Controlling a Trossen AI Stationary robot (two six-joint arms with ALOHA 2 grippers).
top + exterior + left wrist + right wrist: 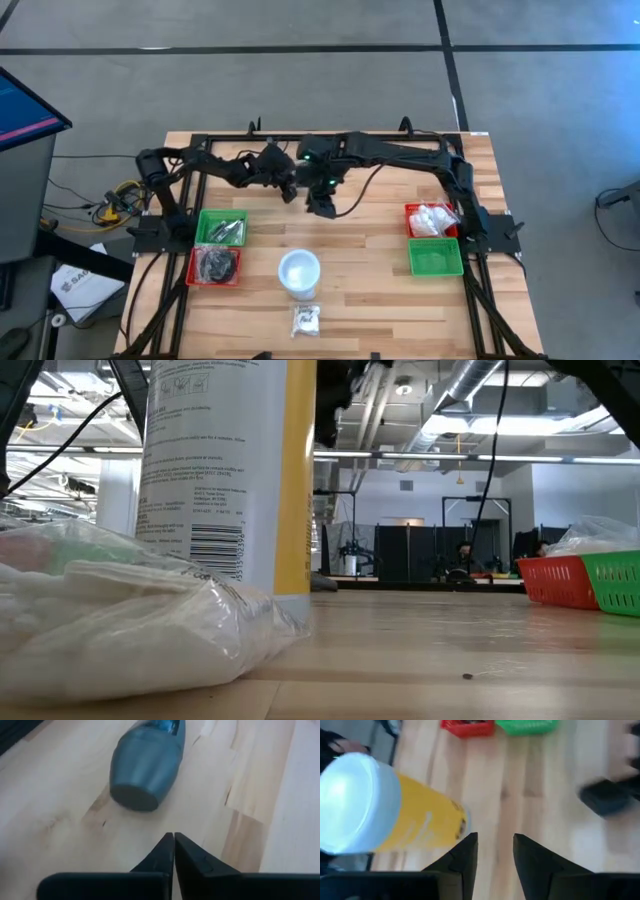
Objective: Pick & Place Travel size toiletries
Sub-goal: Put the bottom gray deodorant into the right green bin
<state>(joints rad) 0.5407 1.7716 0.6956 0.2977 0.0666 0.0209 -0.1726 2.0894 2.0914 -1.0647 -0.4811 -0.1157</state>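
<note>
Centrally, left end effector (pixel 173 851) hangs shut above table (pixel 60 800), empty.

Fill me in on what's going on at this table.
Both arms meet over the back middle of the wooden table. The left hand is shut on nothing, just above the wood near a grey-blue tube. The right hand hangs open and empty. A clear packet lies at the front by a white-capped bottle; other items already fill trays.

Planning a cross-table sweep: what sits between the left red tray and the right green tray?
High view: only the white-topped container stands between the red tray and the green tray; otherwise bare wood.
</note>
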